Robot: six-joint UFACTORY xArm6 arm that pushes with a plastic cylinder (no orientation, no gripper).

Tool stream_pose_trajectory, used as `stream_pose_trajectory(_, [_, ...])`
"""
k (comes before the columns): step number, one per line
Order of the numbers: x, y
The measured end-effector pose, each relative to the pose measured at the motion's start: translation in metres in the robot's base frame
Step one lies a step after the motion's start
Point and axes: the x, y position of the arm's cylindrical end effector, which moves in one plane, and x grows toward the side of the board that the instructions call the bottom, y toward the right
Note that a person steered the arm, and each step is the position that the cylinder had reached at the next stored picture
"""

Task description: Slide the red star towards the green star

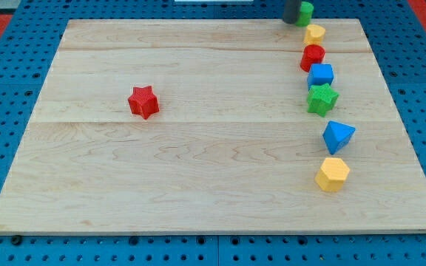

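Observation:
The red star [143, 102] lies alone on the wooden board [198, 185], left of centre. The green star [322, 98] lies far to its right, in a column of blocks along the board's right side. My tip [292, 21] shows as a dark rod end at the view's top, right at the board's far edge, touching or almost touching the left side of a green block [305, 12]. The tip is far from the red star, up and to the right of it.
The column on the right runs from top to bottom: green block, yellow block [314, 33], red block [312, 57], blue cube [320, 74] touching the green star, blue triangular block [338, 136], yellow hexagon [333, 174]. Blue pegboard surrounds the board.

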Motion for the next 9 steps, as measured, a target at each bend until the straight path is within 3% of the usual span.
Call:
stream_pose_trajectory(3, [0.066,-0.203])
stream_pose_trajectory(4, [0.147,-0.225])
stream_pose_trajectory(6, [0.225,-0.268])
stream_pose_trajectory(8, [0.247,-0.358])
stream_pose_trajectory(9, [0.270,-0.318])
